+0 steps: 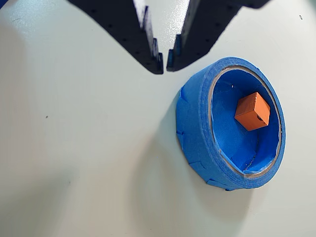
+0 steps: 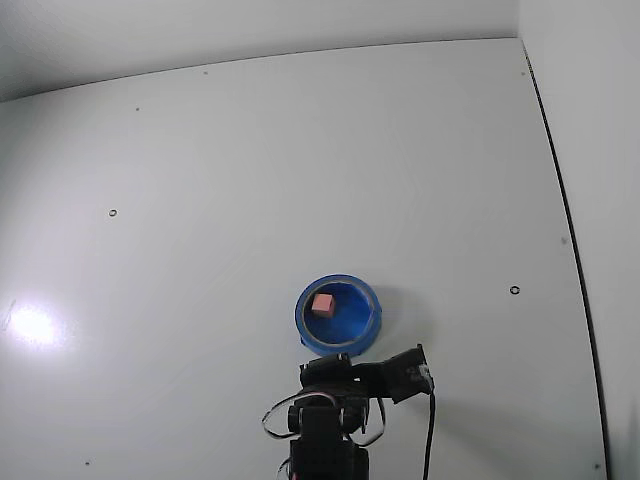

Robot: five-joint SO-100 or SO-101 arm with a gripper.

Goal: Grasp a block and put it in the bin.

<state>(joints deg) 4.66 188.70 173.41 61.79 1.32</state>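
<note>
At right of centre in the wrist view, the block lay inside the bin; the gripper above held nothing, fingertips nearly touching.

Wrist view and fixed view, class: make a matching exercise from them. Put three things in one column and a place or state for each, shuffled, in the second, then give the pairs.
Things
1. block
2. bin
3. gripper

Place or state
A. empty, tips nearly shut, above the table
B. lying inside the blue ring
C. standing on the white table

Pairs: 1-B, 2-C, 3-A
</note>
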